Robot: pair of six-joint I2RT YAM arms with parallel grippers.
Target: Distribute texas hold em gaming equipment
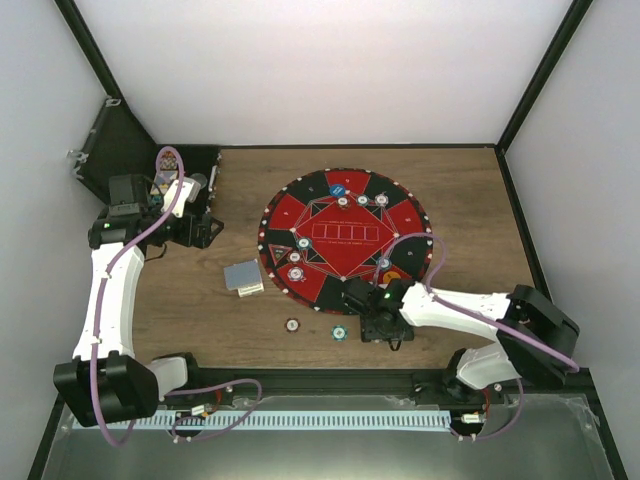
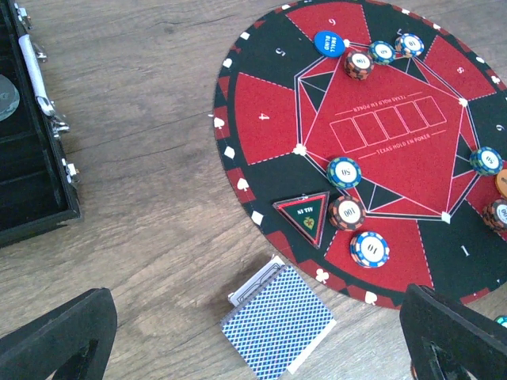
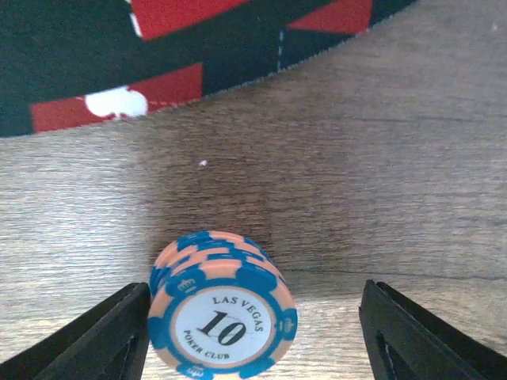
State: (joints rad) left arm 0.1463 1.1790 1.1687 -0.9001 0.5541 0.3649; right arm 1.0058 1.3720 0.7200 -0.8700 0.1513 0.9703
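I'd call this job roughly half done. On the mat (image 1: 330,232), mid-table, three seats carry equipment. There is a far trio of chips (image 2: 382,52) beside the blue small-blind button (image 2: 329,42). A left trio of chips (image 2: 347,212) sits by the triangular all-in marker (image 2: 303,215). A right pair of chips (image 2: 485,161) sits with an orange button (image 2: 503,182). As for what is left, the deck of cards (image 2: 277,321), blue-patterned backs up, lies undealt on the table just off the mat's near-left rim. The five card boxes at the mat's centre are bare. A red-rimmed chip (image 1: 291,324) and a blue chip (image 1: 340,333) lie loose on the table between the mat and the near edge. My right gripper (image 3: 253,317) is down there too, jaws spread around a stack of blue-and-peach ten chips (image 3: 222,317) standing on the wood just off the mat's near-right rim. The stack is close against one finger and clear of the other, so I read nothing as pinched. My left gripper (image 2: 255,317) hangs spread wide and empty near the open case (image 1: 125,150) in the far left corner.
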